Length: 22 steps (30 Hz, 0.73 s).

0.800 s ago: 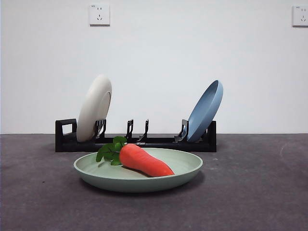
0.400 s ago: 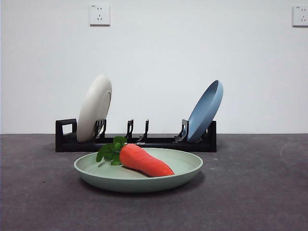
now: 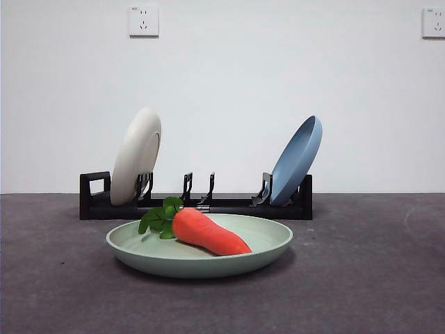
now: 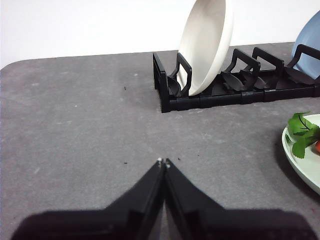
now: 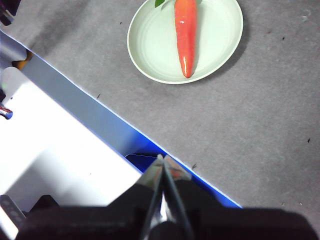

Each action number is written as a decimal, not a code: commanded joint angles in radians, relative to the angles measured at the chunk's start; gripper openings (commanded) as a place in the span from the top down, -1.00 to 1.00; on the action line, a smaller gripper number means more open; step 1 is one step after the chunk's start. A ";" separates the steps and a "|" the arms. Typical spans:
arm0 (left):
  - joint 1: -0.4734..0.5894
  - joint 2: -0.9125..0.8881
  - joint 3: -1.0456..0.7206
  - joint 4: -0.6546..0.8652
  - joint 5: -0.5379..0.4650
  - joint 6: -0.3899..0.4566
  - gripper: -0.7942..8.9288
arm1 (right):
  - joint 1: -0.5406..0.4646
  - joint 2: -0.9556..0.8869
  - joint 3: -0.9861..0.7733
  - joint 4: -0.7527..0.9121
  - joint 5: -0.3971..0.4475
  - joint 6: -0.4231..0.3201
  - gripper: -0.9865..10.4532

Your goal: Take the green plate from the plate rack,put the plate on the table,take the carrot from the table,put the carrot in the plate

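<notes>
1. Nearest, toward the front edge of the table (image 3: 62, 292): the green plate (image 3: 139, 252), round, shallow and pale mint, lying flat on the dark grey surface.
2. On that plate: the carrot (image 3: 208, 233), orange-red, lying on its side across the plate's middle, its green leafy top toward the rack and its tapered tip toward the front edge.
3. Behind the plate, toward the back edge: the plate rack (image 3: 229, 206), long, low and black, with a square loop handle at one end.
4. In the rack, at the handle end: a cream-white plate (image 3: 135, 156), standing on edge and leaning in its holder.
5. In the rack, at the opposite end: a blue plate (image 3: 297, 161), on edge and tilted. The holders between the two plates stand unfilled.
6. Left gripper (image 4: 163, 161): jaws pressed together with nothing between them, low over bare table, well apart from the rack's handle end.
7. Right gripper (image 5: 162, 159): jaws likewise together and gripping nothing, high over the table's edge, well apart from the plate.
8. Farthest, on the white wall: two white wall sockets (image 3: 143, 21). No readable writing or brand on any item.
</notes>
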 commanded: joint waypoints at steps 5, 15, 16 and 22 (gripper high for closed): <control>0.003 -0.003 -0.013 0.003 0.000 -0.006 0.84 | 0.002 -0.001 -0.005 0.005 0.003 0.006 0.83; 0.003 -0.003 -0.013 0.003 0.000 -0.006 0.84 | -0.048 -0.043 -0.008 0.043 0.049 -0.092 0.83; 0.003 -0.003 -0.013 0.003 0.000 -0.006 0.84 | -0.072 -0.055 -0.013 0.081 0.060 -0.102 0.83; 0.003 -0.003 -0.013 0.003 0.000 -0.006 0.84 | -0.325 -0.193 -0.143 0.415 -0.032 -0.121 0.83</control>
